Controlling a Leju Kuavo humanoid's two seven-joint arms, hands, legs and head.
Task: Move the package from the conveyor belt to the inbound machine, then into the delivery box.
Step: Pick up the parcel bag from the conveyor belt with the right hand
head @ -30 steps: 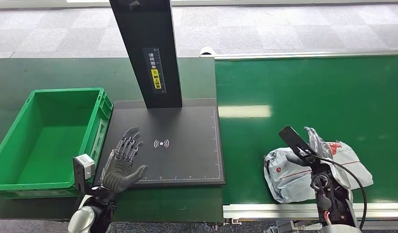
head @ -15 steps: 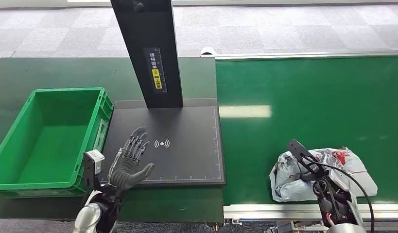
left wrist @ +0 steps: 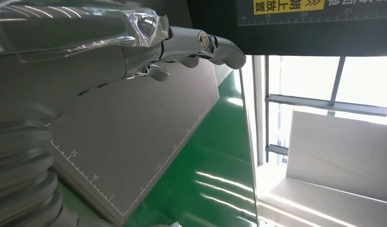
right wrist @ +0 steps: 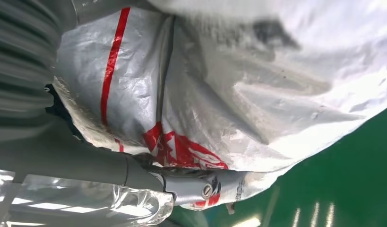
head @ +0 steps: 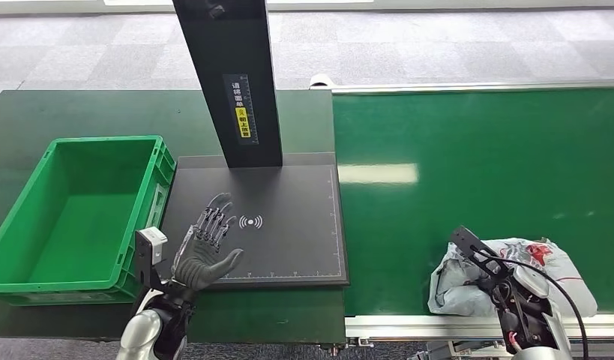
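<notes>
Grey plastic package on conveyor belt, gripped by right robot hand.

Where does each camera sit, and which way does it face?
Head view: high on the body, looking down at green crate, black scanner plate, both hands.
Left wrist view: behind the open left hand, over the plate.
Right wrist view: against the white-and-red plastic package.
Shared: the package on the green belt.
</notes>
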